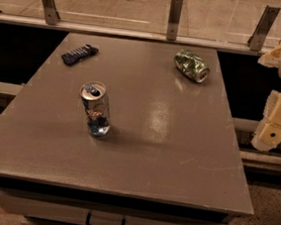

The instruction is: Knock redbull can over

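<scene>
The redbull can (pixel 95 109) stands upright on the grey table (pixel 166 152), left of centre, slim and silver-blue with a small red mark and a shiny open top. My gripper (pixel 277 122) is at the far right edge of the camera view, beyond the table's right side and well away from the can. It shows as pale cream parts of the arm, partly cut off by the frame edge.
A green-and-white can (pixel 191 65) lies on its side at the back right of the table. A flat dark remote (pixel 79 54) lies at the back left. A glass railing with metal posts (pixel 174 15) runs behind the table. A drawer handle (pixel 105 222) shows below the front edge.
</scene>
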Robot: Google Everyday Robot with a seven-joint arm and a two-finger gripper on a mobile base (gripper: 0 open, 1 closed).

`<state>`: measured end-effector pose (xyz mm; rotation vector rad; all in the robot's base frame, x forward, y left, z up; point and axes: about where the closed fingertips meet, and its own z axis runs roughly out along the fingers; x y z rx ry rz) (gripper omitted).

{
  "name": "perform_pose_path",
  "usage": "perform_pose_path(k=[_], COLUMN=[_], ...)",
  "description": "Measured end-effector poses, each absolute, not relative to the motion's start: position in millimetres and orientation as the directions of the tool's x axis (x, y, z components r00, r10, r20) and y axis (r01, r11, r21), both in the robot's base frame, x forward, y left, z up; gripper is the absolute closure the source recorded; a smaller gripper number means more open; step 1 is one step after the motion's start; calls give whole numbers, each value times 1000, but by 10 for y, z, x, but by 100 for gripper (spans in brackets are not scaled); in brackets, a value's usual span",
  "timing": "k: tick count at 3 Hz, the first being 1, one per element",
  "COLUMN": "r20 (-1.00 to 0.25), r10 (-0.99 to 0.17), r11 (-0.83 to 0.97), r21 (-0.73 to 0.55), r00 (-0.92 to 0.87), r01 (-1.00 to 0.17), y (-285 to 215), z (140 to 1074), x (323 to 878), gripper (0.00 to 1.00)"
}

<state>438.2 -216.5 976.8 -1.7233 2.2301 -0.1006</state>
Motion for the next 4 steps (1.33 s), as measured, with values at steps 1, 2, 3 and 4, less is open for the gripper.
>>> perform_pose_path(k=[1,2,3,4], r20=[-207,-239,-329,-501], r10=[-953,-947,-931,-866], r11=[270,269,222,90], r21=[-248,-225,-171,-144], r00=[-221,-214,-157,-6], r01=[-930,-937,-960,-985], y=[-2165,-2031,-1392,-286], z=[9769,9772,9792,9930], x=[4382,4400,4411,4418], gripper=[0,0,0,0])
